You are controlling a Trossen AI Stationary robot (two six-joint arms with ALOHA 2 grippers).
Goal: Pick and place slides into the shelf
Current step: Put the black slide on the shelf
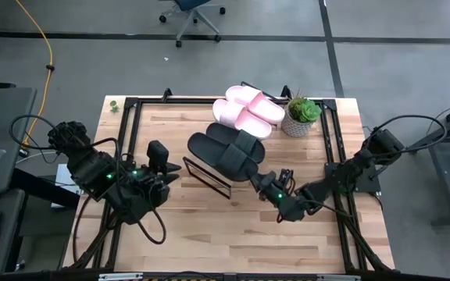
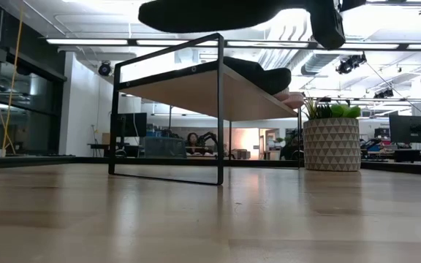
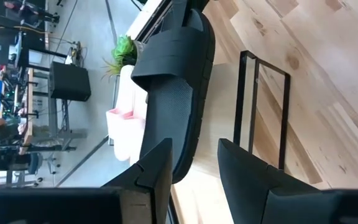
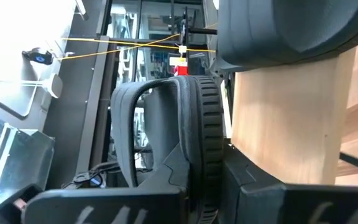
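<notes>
At shelf [image 1: 209,173] front edge, right gripper [image 1: 262,183] clamps black slide [image 4: 191,118] by sole rim; likely light, flexible foam, best pinched at edge. Left gripper [image 1: 165,178] spread, empty.

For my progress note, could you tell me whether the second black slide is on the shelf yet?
Not yet set down: the right tool is shut on the black slide, holding its toe end at the shelf edge.

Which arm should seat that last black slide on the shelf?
Right. Its tool is shut on the black slide, held at the shelf beside the other black slide. The left tool hangs open at the shelf's near end, holding nothing.
</notes>
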